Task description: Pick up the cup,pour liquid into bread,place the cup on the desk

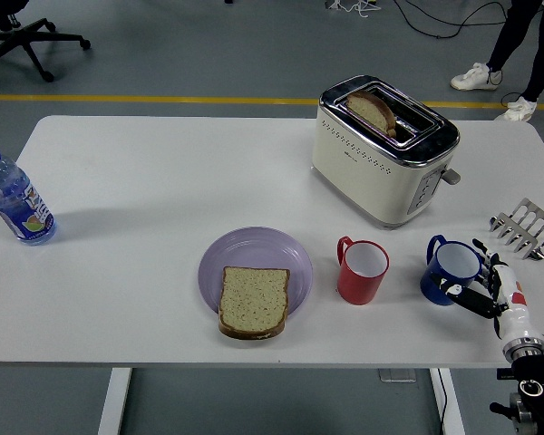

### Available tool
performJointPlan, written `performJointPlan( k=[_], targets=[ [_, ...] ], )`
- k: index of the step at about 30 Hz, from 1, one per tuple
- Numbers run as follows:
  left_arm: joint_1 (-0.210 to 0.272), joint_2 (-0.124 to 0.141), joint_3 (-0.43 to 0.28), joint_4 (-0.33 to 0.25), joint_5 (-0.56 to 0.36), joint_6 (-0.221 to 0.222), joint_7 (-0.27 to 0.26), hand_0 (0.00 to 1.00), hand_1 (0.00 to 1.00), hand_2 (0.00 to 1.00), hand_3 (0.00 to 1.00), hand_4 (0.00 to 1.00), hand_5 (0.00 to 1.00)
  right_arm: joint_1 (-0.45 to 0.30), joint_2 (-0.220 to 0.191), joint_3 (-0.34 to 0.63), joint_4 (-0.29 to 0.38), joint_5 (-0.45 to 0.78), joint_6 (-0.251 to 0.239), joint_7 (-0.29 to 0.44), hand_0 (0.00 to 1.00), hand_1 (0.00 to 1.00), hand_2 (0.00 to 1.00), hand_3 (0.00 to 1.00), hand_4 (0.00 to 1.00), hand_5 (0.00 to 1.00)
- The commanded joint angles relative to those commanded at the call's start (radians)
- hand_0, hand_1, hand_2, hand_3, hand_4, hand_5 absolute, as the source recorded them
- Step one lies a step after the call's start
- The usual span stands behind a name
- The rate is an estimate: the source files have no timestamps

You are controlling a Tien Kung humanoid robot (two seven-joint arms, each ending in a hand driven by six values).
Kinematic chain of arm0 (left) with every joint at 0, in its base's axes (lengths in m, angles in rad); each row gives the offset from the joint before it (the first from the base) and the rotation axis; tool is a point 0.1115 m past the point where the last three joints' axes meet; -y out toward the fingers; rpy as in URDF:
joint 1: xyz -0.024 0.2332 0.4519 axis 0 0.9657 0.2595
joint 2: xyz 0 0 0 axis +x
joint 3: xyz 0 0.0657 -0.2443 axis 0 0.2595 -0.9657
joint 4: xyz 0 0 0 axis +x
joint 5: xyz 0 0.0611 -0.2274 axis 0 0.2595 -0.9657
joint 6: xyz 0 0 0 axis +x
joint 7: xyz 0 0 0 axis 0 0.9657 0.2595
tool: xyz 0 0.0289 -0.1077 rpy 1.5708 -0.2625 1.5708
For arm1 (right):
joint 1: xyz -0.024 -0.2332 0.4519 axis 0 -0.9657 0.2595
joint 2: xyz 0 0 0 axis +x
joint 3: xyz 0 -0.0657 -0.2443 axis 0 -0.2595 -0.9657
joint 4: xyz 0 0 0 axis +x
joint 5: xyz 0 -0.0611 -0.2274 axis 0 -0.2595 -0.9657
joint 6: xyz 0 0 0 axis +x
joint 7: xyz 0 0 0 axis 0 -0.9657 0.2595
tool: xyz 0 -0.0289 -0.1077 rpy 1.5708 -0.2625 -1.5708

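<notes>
So the right hand is parked at the blue cup, coming in from the lower right corner. The cup sits just left of the hand, upright, long axis vertical, mouth up, handle sticking out to the upper left, i.e. away from the hand. That's the key bit imo: the hand meets the cup's plain round side, not the handle, so it's a wrap-around-the-body grab.

Fingers are spread around the cup's right side, thumb looks like it's touching the lower front wall, but I can't call it a closed grip yet. Looks more like open and cupping than squeezing. Cup's base is on the surface, not lifted.

Left arm isn't in the shot at all, so right is the only one near anything.

Bread is on the purple plate, well to the left of the cup, w/ a red cup standing between them. So after the lift, the carry goes left, and prob has to clear the red cup or go up over it before tipping.

Other stuff: toaster behind w/ a slice in it, metal rack near the right edge, water bottle far left.
</notes>
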Motion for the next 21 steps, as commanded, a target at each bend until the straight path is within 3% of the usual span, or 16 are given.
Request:
performJointPlan(
  k=[21],
  targets=[
    [-0.002,0.0,-0.002,0.0,0.002,0.0,0.001,0.681,0.746,0.769,0.665,0.417,0.998,0.044,0.023,-0.018,-0.062,-0.011,-0.005,0.003,0.843,0.804,0.868,0.912,0.998,0.207]
  ],
)
